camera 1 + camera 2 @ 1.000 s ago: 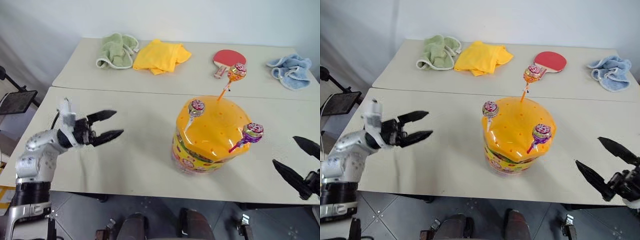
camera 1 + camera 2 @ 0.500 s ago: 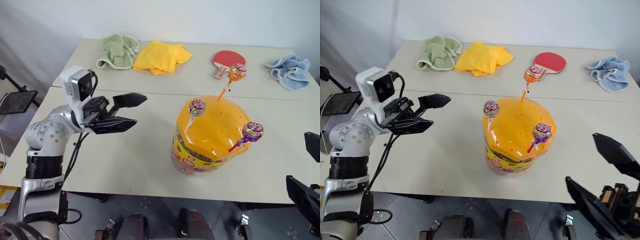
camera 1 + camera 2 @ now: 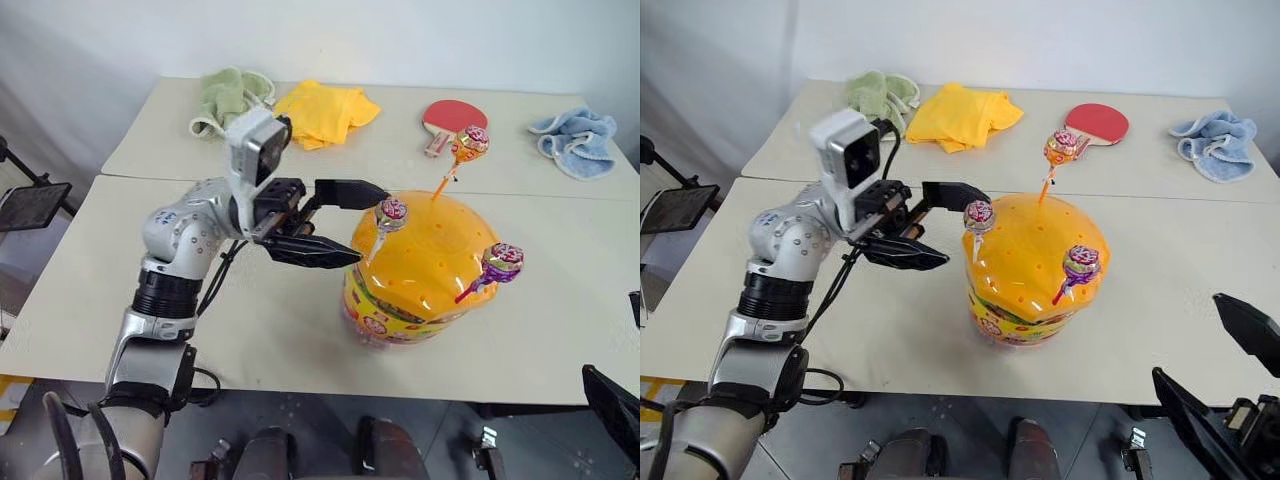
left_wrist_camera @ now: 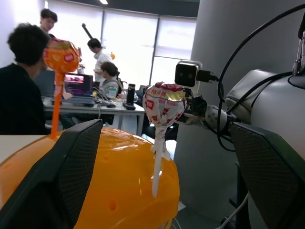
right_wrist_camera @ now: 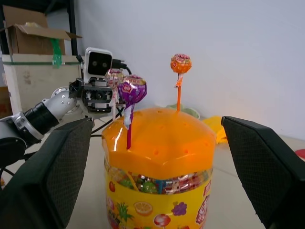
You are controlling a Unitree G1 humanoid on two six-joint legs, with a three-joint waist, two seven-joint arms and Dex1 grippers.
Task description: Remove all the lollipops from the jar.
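We're in an open-plan office doubling as a robot test space. Two plain beige tables (image 3: 300, 330) stand pushed together against a bare white wall (image 3: 350, 40), over a grey tiled floor (image 3: 940, 420). Behind the tables, in the left wrist view, a long desk (image 4: 95, 107) carries a lit monitor (image 4: 77, 85) and a dark bottle (image 4: 129, 95), with several people (image 4: 19, 86) seated or standing round it. Beyond that desk, tall bright windows (image 4: 128, 47) run under ceiling lights. Just beside the desk rises a broad grey column (image 4: 224, 47). In the right wrist view, a cardboard box (image 5: 26, 40) tops a shelf near the tables.
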